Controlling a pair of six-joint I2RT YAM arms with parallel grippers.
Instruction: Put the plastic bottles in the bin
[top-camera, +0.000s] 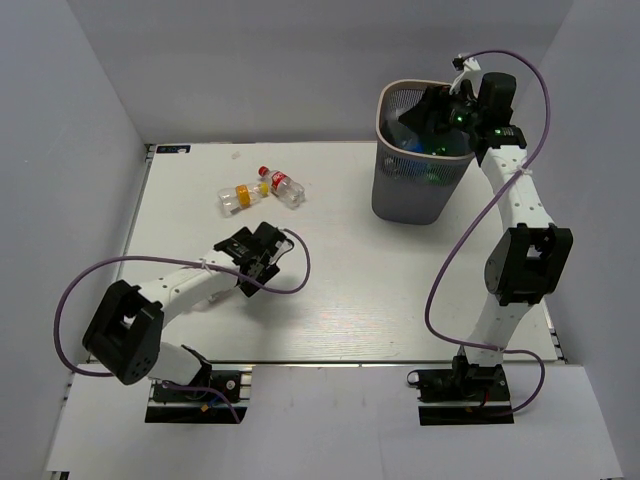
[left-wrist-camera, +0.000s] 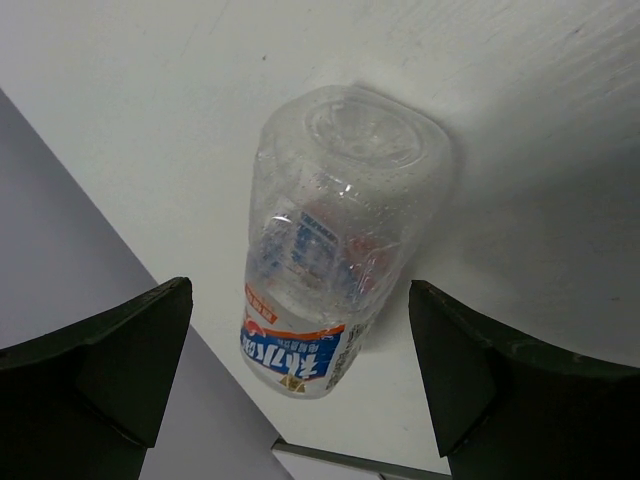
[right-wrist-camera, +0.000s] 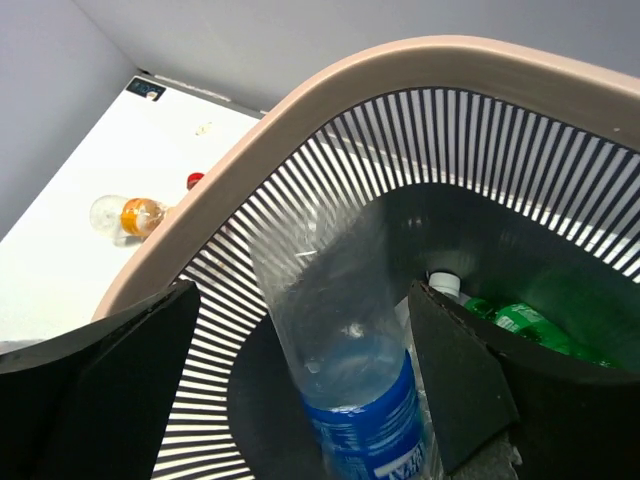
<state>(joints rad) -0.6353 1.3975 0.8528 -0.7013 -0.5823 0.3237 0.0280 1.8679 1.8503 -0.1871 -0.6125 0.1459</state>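
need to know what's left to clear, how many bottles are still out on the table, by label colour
orange-label bottle: 1
red-label bottle: 1
blue-label bottle, at the left gripper: 1
total: 3

A clear bottle (left-wrist-camera: 335, 250) with a blue label lies on the white table (left-wrist-camera: 150, 80) beyond the wide-parted left pincer (left-wrist-camera: 300, 300).
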